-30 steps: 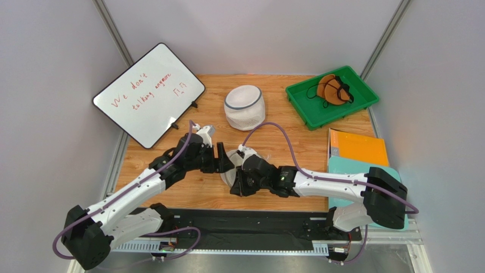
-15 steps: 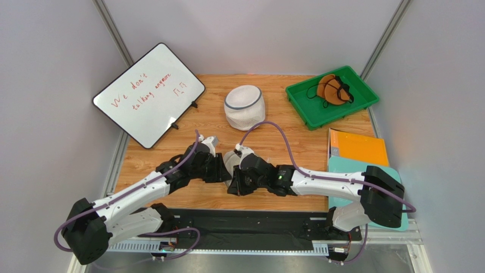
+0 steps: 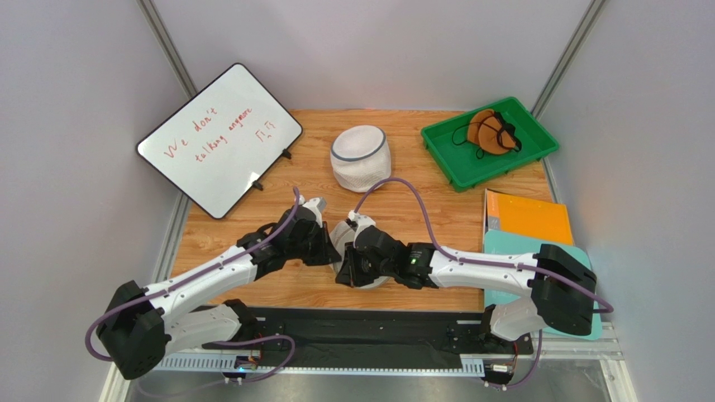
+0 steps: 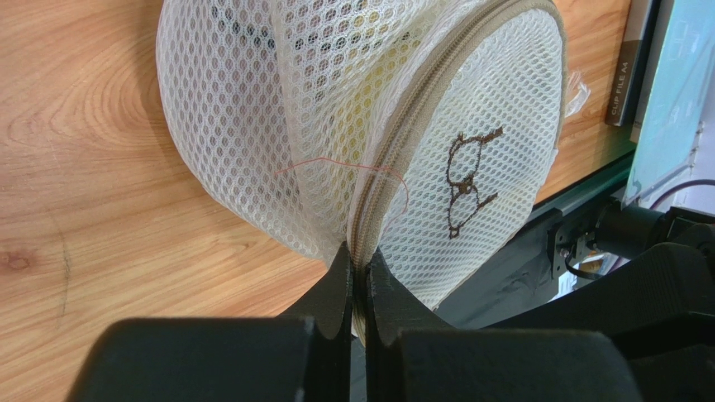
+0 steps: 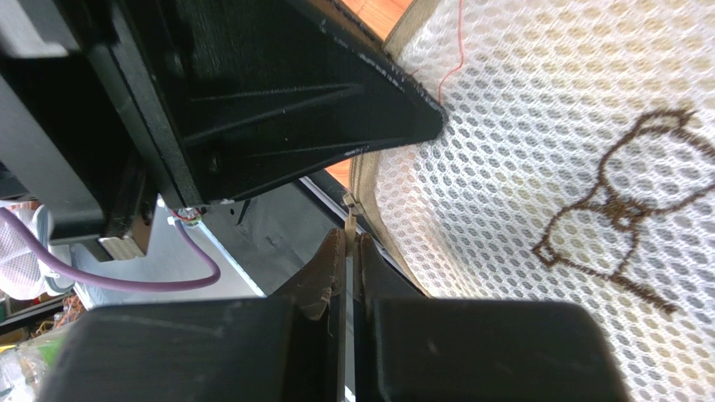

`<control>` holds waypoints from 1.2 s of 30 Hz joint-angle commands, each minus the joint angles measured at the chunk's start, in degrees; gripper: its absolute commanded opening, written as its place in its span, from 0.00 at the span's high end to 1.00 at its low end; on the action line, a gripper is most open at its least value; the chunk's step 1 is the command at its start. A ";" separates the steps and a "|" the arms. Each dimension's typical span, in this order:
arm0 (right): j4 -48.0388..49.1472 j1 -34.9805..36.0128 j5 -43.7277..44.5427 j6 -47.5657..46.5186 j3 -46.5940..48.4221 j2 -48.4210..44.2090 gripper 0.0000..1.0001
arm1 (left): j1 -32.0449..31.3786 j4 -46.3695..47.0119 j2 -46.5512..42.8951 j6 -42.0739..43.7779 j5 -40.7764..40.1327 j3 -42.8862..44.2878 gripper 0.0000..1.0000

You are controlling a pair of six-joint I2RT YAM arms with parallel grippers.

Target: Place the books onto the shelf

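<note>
The left gripper [image 4: 357,261] had just clamped shut on the seam of the white mesh zip pouch [image 4: 268,126]; the right gripper [image 5: 347,244] pinched its small pull tab [image 5: 349,216] tight; the orange book [image 3: 530,218], far right, lay untouched

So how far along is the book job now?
Nothing looks done: the orange book and the teal folder lie at the right edge of the table, and no shelf is in view. In hand: the left hand and right hand are both shut on a white mesh bag at its zipper. Both are left to shelve.
</note>
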 commanded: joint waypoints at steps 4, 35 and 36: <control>1.63 0.02 0.59 -0.09 -1.93 -3.75 1.00 | 0.59 0.05 3.58 3.93 -1.38 5.40 1.00; -1.09 -1.30 1.91 0.53 -6.06 -8.06 1.00 | 7.10 1.01 8.06 9.82 4.07 8.74 1.00; -1.18 -1.30 1.91 0.44 -5.63 -8.06 1.00 | 7.10 1.10 8.41 9.91 4.24 9.18 1.00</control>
